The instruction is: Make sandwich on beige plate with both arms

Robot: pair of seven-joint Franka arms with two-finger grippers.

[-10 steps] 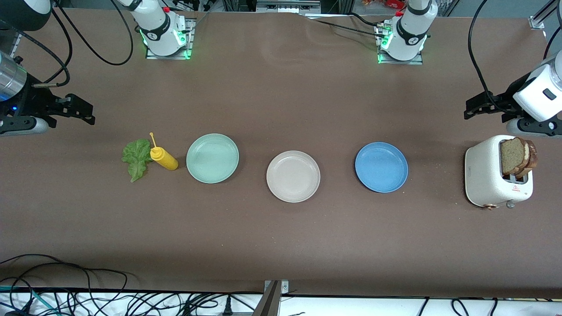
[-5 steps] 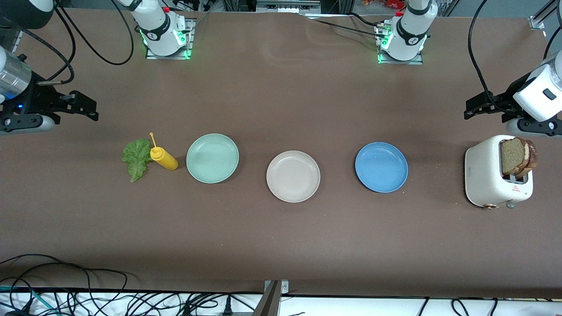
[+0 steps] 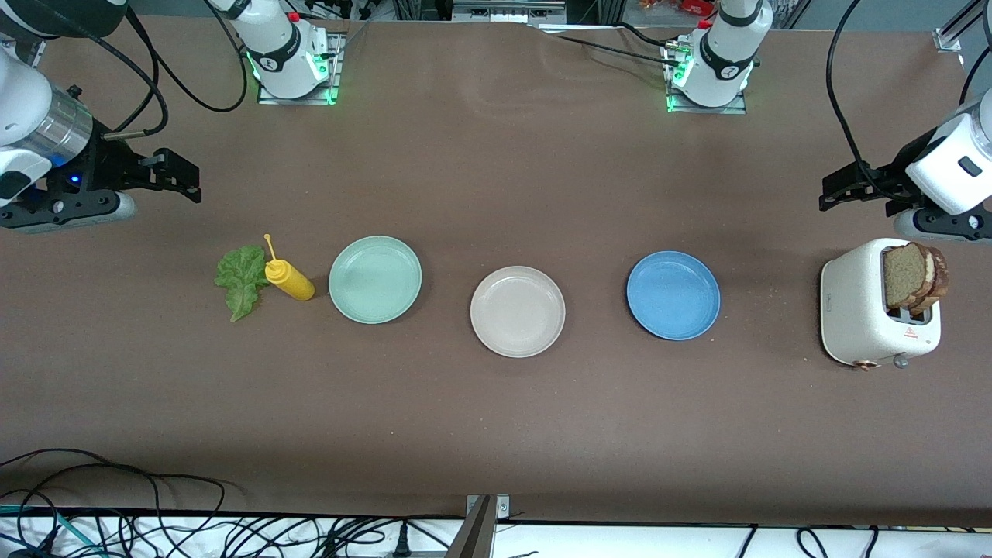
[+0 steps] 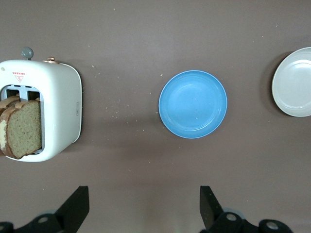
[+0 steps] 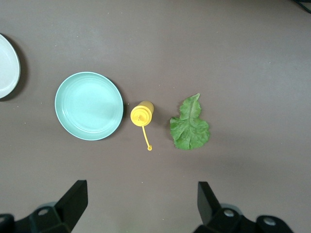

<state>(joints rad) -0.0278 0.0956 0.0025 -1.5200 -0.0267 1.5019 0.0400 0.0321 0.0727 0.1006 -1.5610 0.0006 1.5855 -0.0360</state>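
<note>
1. Both tools are held wide open and empty: the left tool is up over the table near the edge at the left arm's end, and the right tool is up over the table near the edge at the right arm's end.
2. In each wrist view, the two black fingers of the left tool and the fingers of the right tool are seen spread well apart with bare table between them.
3. The beige plate is set empty at the middle of the table, between a mint-green plate and a blue plate.
4. Two bread slices are stood upright in the slots of a white toaster near the edge at the left arm's end.
5. The lettuce leaf is laid flat on the table toward the right arm's end, touching or just beside a yellow squeeze bottle, which is placed between the leaf and the mint-green plate.
</note>
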